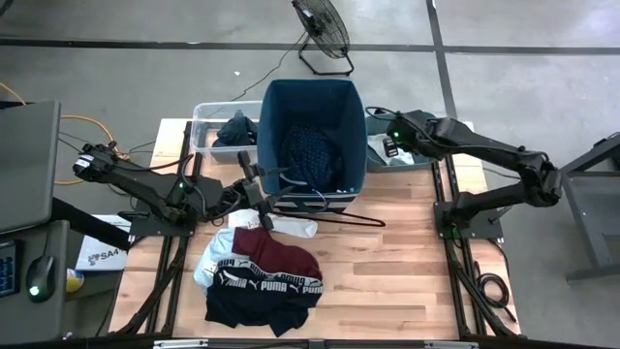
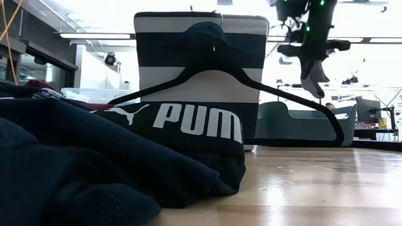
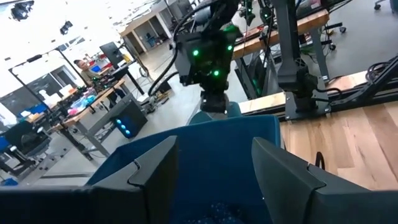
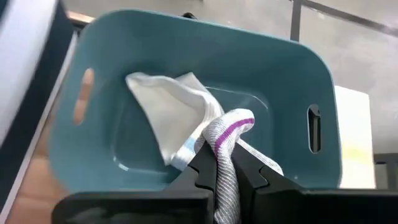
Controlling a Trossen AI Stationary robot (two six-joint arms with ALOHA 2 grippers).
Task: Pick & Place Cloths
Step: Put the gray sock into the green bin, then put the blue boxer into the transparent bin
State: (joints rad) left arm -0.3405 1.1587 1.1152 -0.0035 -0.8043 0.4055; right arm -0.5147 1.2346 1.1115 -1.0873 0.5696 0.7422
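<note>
The black PUMA-waistband garment (image 2: 169,125) and maroon cloth (image 1: 278,254) lie unsorted before the navy bin (image 1: 312,136), which holds the dotted cloth (image 1: 312,155); beside it the right gripper (image 4: 225,165) pinches a grey purple-striped cloth (image 4: 227,134) above the teal tub (image 4: 205,62), and the left gripper (image 3: 214,165) hangs spread, empty, over the bin.

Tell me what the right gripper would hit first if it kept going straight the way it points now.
Probably the white cloth lying in the teal bin. The right gripper, jaws shut on a grey sock with a purple stripe, points down into that bin; depth is unclear.
</note>
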